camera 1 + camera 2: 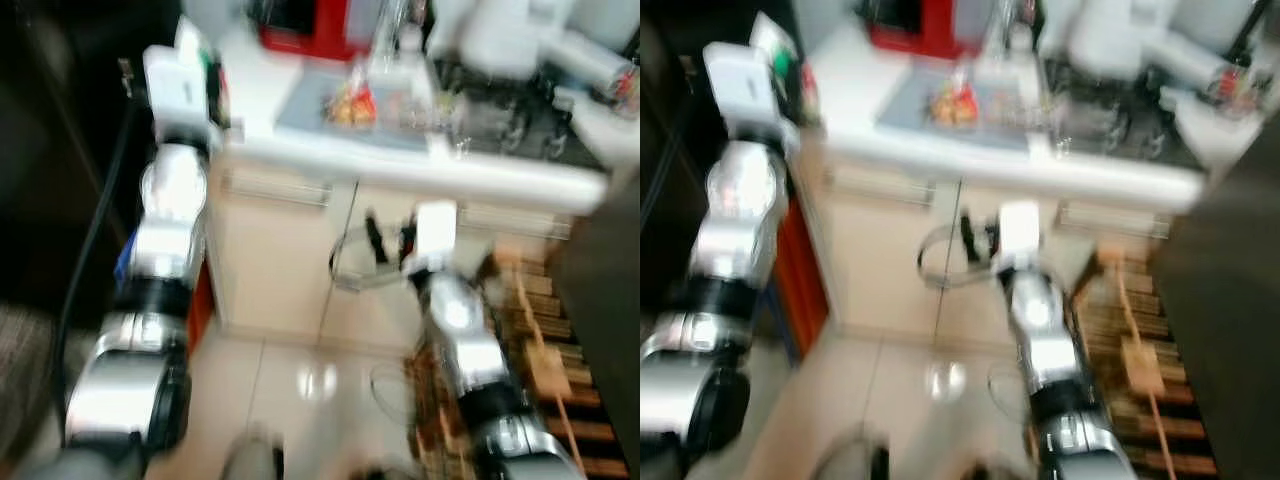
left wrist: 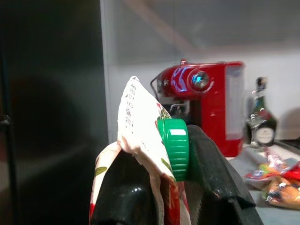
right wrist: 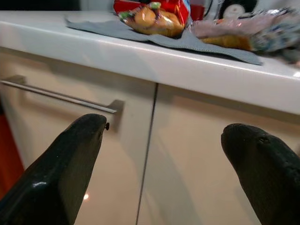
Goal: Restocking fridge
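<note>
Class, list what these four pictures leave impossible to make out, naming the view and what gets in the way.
- Carton in the left hand: its printed text is too small and creased in the left wrist view; its lower part is hidden by the fingers.
- Packets on the counter: motion blur in both eye views hides what they are.
- Bottle: label too small to read, left wrist view.
- Right hand: lower parts of the fingers cut off by the bottom edge, right wrist view.

Both eye views are blurred; carton (image 2: 140, 140) bottom hidden by left tool (image 2: 173, 187).
</note>
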Robot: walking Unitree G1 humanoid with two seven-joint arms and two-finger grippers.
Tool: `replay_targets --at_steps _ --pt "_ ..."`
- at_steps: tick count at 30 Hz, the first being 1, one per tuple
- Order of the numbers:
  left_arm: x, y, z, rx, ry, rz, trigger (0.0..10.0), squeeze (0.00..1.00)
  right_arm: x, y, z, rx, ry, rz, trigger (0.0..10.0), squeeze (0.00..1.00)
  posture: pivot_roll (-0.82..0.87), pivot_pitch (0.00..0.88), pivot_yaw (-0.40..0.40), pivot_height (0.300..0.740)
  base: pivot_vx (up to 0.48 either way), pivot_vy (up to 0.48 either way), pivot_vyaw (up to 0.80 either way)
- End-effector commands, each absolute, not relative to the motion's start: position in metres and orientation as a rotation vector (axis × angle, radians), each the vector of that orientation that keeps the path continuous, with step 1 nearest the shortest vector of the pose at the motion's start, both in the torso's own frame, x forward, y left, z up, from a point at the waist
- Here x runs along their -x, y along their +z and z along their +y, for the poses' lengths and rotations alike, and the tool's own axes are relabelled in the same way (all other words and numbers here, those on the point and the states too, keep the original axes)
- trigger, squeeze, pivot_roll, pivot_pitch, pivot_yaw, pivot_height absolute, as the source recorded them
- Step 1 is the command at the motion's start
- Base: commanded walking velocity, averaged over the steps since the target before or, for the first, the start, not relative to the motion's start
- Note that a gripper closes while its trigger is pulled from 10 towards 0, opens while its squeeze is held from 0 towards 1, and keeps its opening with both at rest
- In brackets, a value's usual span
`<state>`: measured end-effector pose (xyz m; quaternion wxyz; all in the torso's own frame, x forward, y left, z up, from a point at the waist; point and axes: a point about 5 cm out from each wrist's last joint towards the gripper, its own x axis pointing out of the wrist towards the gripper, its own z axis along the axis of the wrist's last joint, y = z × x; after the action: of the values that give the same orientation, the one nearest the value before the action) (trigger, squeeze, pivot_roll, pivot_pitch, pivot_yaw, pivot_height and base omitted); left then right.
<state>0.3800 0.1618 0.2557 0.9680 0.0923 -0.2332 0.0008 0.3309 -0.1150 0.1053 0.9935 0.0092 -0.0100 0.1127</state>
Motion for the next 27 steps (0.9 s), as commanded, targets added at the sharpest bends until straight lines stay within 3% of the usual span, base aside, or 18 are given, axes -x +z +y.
replay_targets --at_steps 1,7,12,16,18,20,23,27 --pt "-0.38 0.263 0.154 -0.197 -0.021 -0.493 10.0 0.26 -0.332 0.108 -0.12 -0.012 0.21 -0.027 10.0 0.01 -0.01 0.0 -0.056 0.74 -0.345 0.0 0.0" --pt "-0.38 0.257 0.153 -0.212 -0.033 -0.474 10.0 0.2 -0.332 0.106 -0.121 -0.01 0.207 -0.021 10.0 0.01 -0.01 0.0 -0.054 0.74 -0.286 0.0 0.0" --pt "-0.373 0.231 0.156 -0.146 0.004 -0.406 10.0 0.0 -0.328 0.089 -0.135 0.017 0.171 0.043 10.0 0.01 -0.02 0.0 -0.054 0.74 0.0 0.0 0.0" --pt "-0.361 0.186 0.155 -0.074 0.002 -0.265 10.0 0.0 -0.325 0.077 -0.148 0.047 0.137 0.09 10.0 0.01 -0.03 0.0 -0.052 0.74 0.0 0.0 0.0" --pt "-0.354 0.165 0.153 -0.117 -0.012 -0.21 10.0 0.0 -0.324 0.074 -0.152 0.046 0.12 0.102 10.0 0.01 -0.04 0.0 -0.058 0.74 0.0 0.0 0.0" --pt "-0.342 0.131 0.152 -0.128 -0.016 -0.112 10.0 0.0 -0.318 0.06 -0.155 0.035 0.11 0.171 10.0 0.0 -0.04 0.0 -0.065 0.74 0.0 -0.48 0.0" --pt "-0.337 0.114 0.15 -0.103 -0.01 -0.051 10.0 0.0 -0.312 0.047 -0.157 0.075 0.136 0.217 10.0 0.01 -0.04 0.0 -0.063 0.74 0.0 -0.48 0.0" --pt "-0.321 0.075 0.154 -0.069 0.0 0.119 10.0 0.0 -0.296 0.017 -0.169 0.112 0.112 0.346 10.0 0.0 -0.04 0.0 -0.021 0.74 0.0 -0.48 0.0"
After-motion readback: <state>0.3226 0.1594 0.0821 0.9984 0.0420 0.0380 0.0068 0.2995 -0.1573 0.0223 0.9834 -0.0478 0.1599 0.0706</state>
